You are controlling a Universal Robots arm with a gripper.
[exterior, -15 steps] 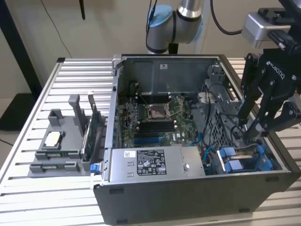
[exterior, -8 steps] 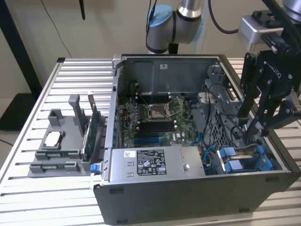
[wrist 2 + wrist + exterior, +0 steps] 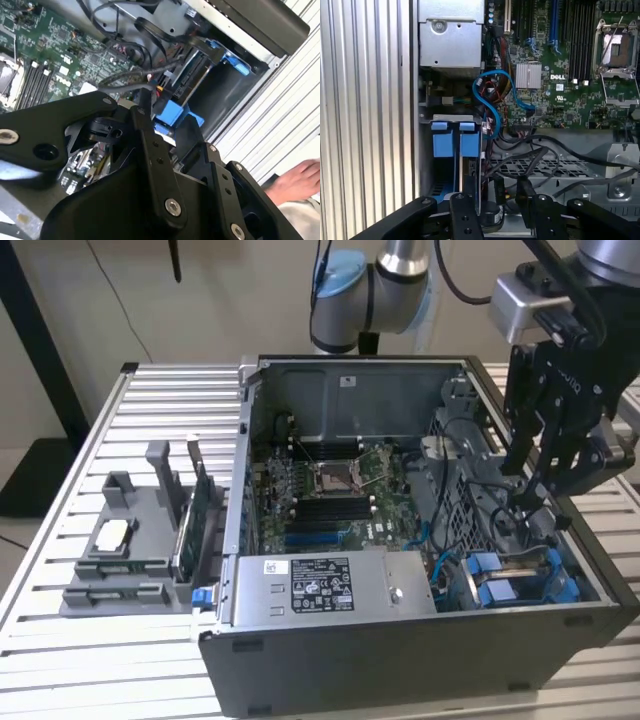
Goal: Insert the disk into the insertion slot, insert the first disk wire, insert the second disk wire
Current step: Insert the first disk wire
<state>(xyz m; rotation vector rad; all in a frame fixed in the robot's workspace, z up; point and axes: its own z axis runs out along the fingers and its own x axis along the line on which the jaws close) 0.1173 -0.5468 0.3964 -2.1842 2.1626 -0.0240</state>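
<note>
Ribbed aluminium table (image 3: 50, 640), pale wall behind. On it lies an open dark-grey steel computer case (image 3: 400, 665). Inside are a green motherboard (image 3: 330, 490) and a grey labelled power-supply box (image 3: 330, 585) along the near wall. A grey plastic fixture (image 3: 120, 570) stands apart at the exterior view's left.

Disk (image 3: 515, 588): in the bay at the case's near corner, exterior view's right. Flat silver body, glossy blue plastic carrier. It looks seated, so the slot step is judged done and the wire work is in hand.

Claw (image 3: 533, 502): matte black jointed links, hanging inside the case just above that bay. Fingers (image 3: 465, 215) are spread. A small black plug (image 3: 498, 190) on red and yellow leads sits in the gap; whether a pad touches it, cannot tell.

Grey and black cables (image 3: 540, 155) are limp and rubbery and cross each other. A thin blue cable (image 3: 490, 92) loops nearby. Judgement: plugging calls for square alignment at the disk's port; there is little room, and the cables are liable to snag.
</note>
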